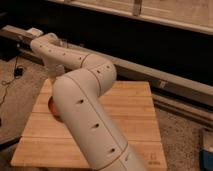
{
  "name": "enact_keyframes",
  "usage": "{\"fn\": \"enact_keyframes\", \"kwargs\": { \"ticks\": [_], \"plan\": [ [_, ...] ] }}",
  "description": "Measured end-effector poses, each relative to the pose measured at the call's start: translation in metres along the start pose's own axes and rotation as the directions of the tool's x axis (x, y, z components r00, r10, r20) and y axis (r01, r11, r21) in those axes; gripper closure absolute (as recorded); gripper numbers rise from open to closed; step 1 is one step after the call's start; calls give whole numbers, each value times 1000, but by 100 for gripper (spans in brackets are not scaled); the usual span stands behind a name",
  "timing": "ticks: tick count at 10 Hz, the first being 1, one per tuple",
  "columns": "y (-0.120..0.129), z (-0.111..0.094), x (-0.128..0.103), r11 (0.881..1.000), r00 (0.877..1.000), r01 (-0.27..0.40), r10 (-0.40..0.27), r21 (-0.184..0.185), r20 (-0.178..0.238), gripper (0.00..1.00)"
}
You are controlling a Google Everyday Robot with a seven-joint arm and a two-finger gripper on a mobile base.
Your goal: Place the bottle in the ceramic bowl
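At the far left, a dark cable (14, 70) is seen lying on the speckled floor (182, 125), beside the wooden slatted table (131, 107). A long pale rail (175, 82) is run behind the table from the upper left down to the right edge, with dark panelling above it.

Just right of the table's left edge, a narrow orange sliver of the ceramic bowl (52, 107) is shown on the tabletop. Its colour is warm and a little darker at the edge; the rest of the bowl is covered by the robot arm (85, 117). That arm, white and thick with small dark holes along its shell, fills the middle of the view. It is raised from the bottom edge, bent above the table's left half and carried back toward the upper left, where its far end is cut against the rail.

The gripper is hidden behind the arm's lower link, somewhere on the bowl's side of the table, and whether it is apart, together or clamped on anything cannot be told. The bottle is likewise screened, so its place cannot be made out.

A small printed mark (153, 161) is seen at the table's near right corner. At the right edge, part of a blue object (207, 150) is cut off by the frame.
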Motion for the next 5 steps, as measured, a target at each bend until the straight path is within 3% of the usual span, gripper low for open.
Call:
{"fn": "enact_keyframes", "kwargs": {
  "ticks": [2, 5],
  "plan": [
    [-2, 6, -2, 1000, 1000, -12, 13, -26, 26, 29],
    [1, 6, -3, 999, 999, -13, 14, -31, 31, 25]
  ]
}}
